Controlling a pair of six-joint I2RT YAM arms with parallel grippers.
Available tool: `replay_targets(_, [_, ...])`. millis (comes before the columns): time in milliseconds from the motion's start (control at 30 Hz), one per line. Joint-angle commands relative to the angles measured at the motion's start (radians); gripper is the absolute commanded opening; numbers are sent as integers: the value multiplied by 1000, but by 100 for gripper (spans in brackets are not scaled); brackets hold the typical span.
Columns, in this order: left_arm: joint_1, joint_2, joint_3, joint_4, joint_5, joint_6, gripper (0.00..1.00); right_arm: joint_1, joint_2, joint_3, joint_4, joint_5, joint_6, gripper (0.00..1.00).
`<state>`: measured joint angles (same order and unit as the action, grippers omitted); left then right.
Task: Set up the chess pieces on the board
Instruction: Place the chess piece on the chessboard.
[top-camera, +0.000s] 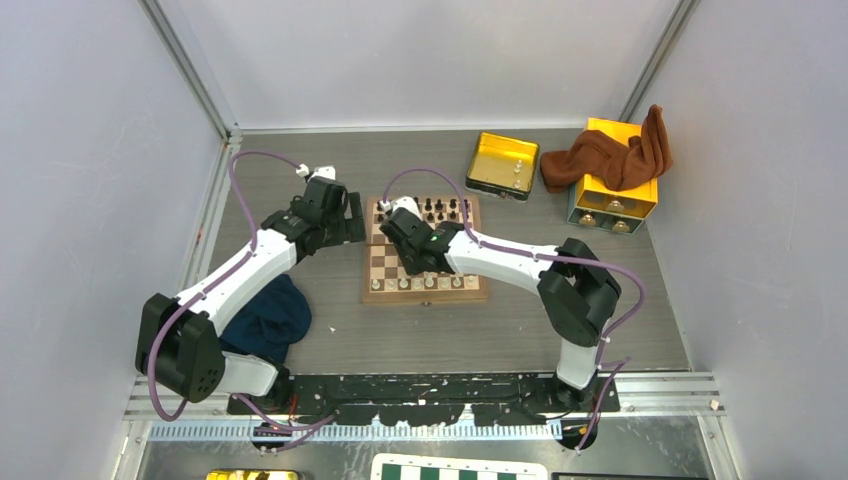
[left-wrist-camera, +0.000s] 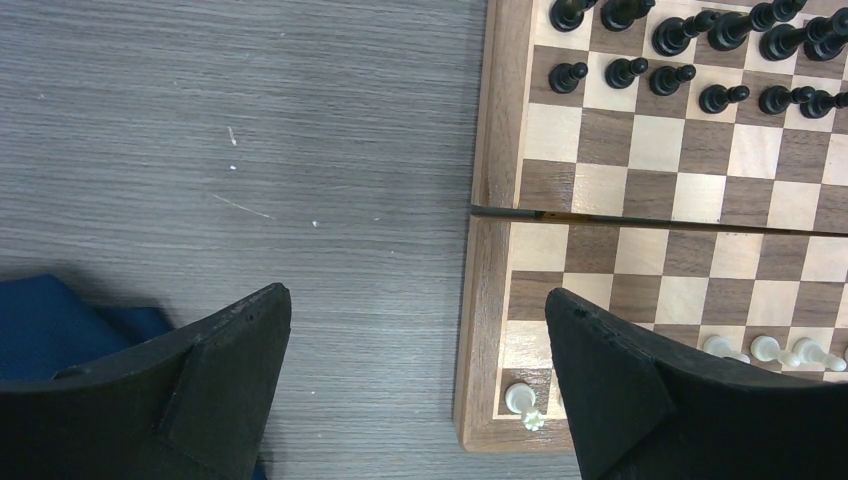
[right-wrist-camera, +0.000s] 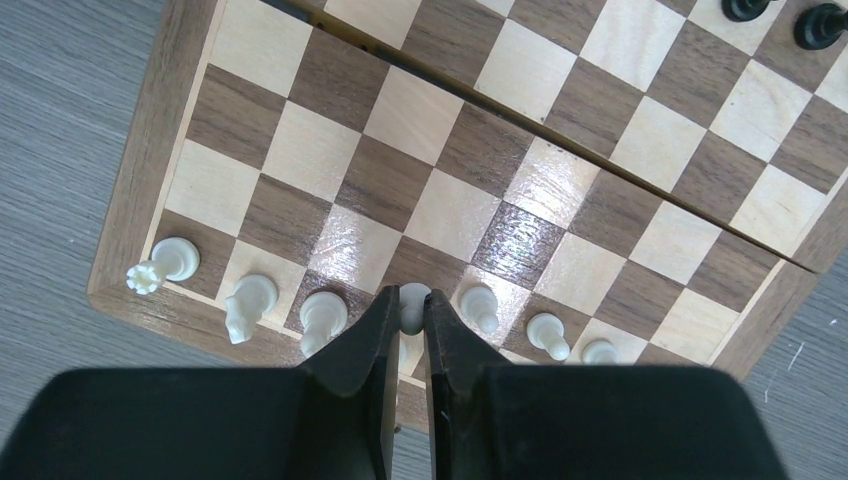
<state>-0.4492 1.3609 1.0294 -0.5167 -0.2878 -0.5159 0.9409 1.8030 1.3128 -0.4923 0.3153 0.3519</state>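
The wooden board (top-camera: 470, 262) lies mid-table. Dark pieces (top-camera: 440, 208) fill its far rows, also seen in the left wrist view (left-wrist-camera: 680, 75). Cream pieces (top-camera: 430, 284) stand along the near row. In the right wrist view a rook (right-wrist-camera: 165, 262), knight (right-wrist-camera: 245, 305) and bishop (right-wrist-camera: 322, 318) stand left of my fingers, with three pawns (right-wrist-camera: 548, 335) to the right. My right gripper (right-wrist-camera: 405, 312) is shut on a cream pawn (right-wrist-camera: 412, 303) over the near rows (top-camera: 414, 268). My left gripper (left-wrist-camera: 418, 340) is open and empty, over the table beside the board's left border (left-wrist-camera: 490, 300).
A yellow metal tray (top-camera: 502, 165) and a yellow box (top-camera: 612, 195) with a brown cloth (top-camera: 610, 155) on it stand at the back right. A blue cloth (top-camera: 268, 318) lies near the left arm. A green-and-white checkered board (top-camera: 460, 468) shows at the bottom edge.
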Motion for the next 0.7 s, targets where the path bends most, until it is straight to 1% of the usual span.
replay_targets(0, [6, -7, 9, 22, -19, 7, 99, 6, 9, 2, 47, -2, 20, 2])
replay_targets(667, [6, 22, 18, 29, -16, 7, 99, 7, 41, 2, 41, -2, 24, 3])
